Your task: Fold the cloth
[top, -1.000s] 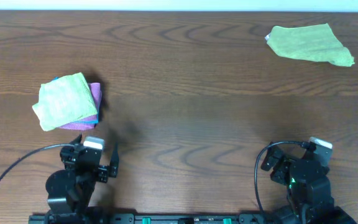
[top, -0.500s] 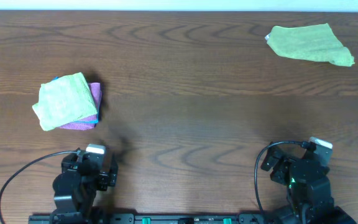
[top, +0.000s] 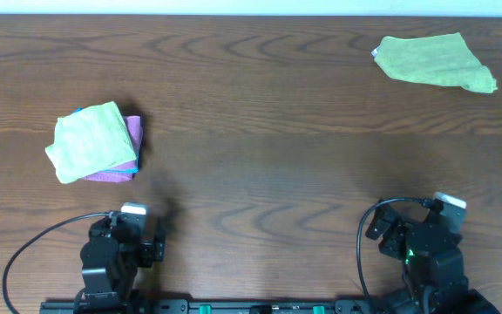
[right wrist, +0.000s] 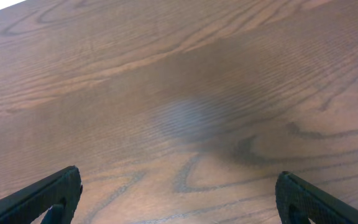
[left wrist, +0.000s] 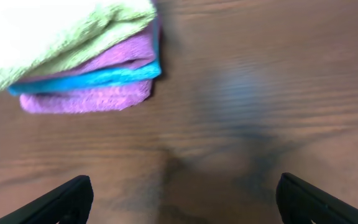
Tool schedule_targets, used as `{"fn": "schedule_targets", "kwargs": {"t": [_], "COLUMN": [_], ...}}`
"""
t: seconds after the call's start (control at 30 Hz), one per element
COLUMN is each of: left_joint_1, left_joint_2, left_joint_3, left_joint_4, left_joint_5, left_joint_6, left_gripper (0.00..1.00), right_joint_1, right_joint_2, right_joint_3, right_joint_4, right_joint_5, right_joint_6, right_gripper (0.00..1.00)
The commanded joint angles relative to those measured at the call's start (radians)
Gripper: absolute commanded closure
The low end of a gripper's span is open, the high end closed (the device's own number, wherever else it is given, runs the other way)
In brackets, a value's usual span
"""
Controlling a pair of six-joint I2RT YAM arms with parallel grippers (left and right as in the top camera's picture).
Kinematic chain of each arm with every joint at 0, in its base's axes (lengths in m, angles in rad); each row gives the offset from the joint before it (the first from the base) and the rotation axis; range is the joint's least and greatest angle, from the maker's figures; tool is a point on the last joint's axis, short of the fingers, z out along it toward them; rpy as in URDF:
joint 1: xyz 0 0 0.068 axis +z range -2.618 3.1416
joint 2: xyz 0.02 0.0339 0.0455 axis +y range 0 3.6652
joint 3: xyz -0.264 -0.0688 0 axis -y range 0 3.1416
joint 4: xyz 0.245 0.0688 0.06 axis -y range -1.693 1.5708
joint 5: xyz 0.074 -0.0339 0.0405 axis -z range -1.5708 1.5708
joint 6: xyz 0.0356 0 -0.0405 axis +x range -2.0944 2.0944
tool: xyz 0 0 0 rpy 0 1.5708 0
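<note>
The cloth (top: 90, 141) is lime-green and lies folded on top of a pink folded cloth (top: 132, 148) at the table's left. The left wrist view shows the cloth (left wrist: 67, 28) at the upper left, resting on the pink cloth (left wrist: 92, 96) with its teal edging. My left gripper (top: 136, 232) (left wrist: 182, 196) stands open and empty near the front edge, well short of that pile. Over bare wood at the front right, my right gripper (top: 418, 228) (right wrist: 179, 190) is open with nothing between its fingers.
A second, duller green cloth (top: 432, 60) lies spread loosely at the far right, with a white bit at its left corner. The wooden table (top: 260, 157) stretches between the two cloths. Black cables trail from both arms at the front edge.
My left arm has drawn back toward the front edge, away from the cloth pile. The right arm and both cloths have stayed where they were.
</note>
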Motion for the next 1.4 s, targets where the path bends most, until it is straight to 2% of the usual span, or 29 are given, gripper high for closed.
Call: {"fn": "schedule_targets", "kwargs": {"t": [0.0,1.07,1.37], "left_joint_1": [-0.004,-0.004,-0.004], "left_joint_2": [-0.007,-0.007,-0.007], "left_joint_3": [-0.012,-0.012,-0.012], "left_joint_4": [-0.013,-0.013,-0.013], "left_joint_5": [-0.079,-0.089,-0.089], "left_joint_6": [-0.127,-0.143,-0.143], "left_gripper": [0.05,0.05,0.05], "right_joint_1": [-0.006,-0.011,-0.203], "right_joint_2": [-0.004,-0.005,-0.102], "right_joint_3": [-0.002,-0.002,-0.059], "right_joint_4": [-0.001,-0.003,-0.014], "right_joint_5": [0.014,0.015,-0.018], "right_joint_6": [0.017,0.015,-0.027], "right_gripper": [0.01,0.01,0.01]}}
